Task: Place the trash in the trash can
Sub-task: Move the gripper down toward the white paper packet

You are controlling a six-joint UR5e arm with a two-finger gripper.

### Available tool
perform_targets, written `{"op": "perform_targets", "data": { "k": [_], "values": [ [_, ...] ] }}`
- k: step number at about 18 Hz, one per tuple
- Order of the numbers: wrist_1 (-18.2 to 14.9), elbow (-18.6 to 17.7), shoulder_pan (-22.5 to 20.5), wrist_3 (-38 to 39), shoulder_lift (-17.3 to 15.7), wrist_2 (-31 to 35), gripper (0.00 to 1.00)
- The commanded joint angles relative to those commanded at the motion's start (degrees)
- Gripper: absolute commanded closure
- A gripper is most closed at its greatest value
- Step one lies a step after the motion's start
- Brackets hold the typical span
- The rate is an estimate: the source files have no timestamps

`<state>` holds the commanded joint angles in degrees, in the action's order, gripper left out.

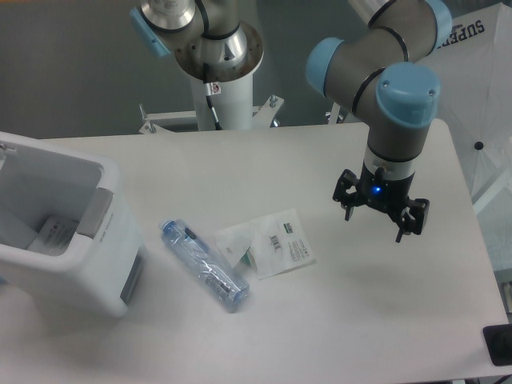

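A clear plastic bottle [203, 264] with a blue cap lies on its side on the white table, a little left of centre. Just to its right lies a flat clear packet [268, 244] with a white barcode label and green print, its left edge close to the bottle. The white boxy trash can [68, 240] stands at the left edge, open at the top, with a grey panel on its right side. My gripper [374, 222] hangs open above the table to the right of the packet, with nothing between its fingers.
A white arm pedestal [220, 88] stands at the table's back edge. Something flat and white lies inside the trash can. A dark object [500, 344] sits at the front right corner of the table [352, 320].
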<state>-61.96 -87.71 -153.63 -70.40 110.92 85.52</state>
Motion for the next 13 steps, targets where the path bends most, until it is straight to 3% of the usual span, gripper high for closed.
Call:
{"op": "perform_targets", "data": {
  "k": [6,8,13],
  "values": [
    [-0.09,-0.79,0.26,0.0,0.09,0.0,0.0],
    [0.26,-3.5,0.26,0.35,0.18,0.0,0.0],
    [6.41,-9.22,0.53,1.76,0.35,-0.17,0.0]
  ]
}}
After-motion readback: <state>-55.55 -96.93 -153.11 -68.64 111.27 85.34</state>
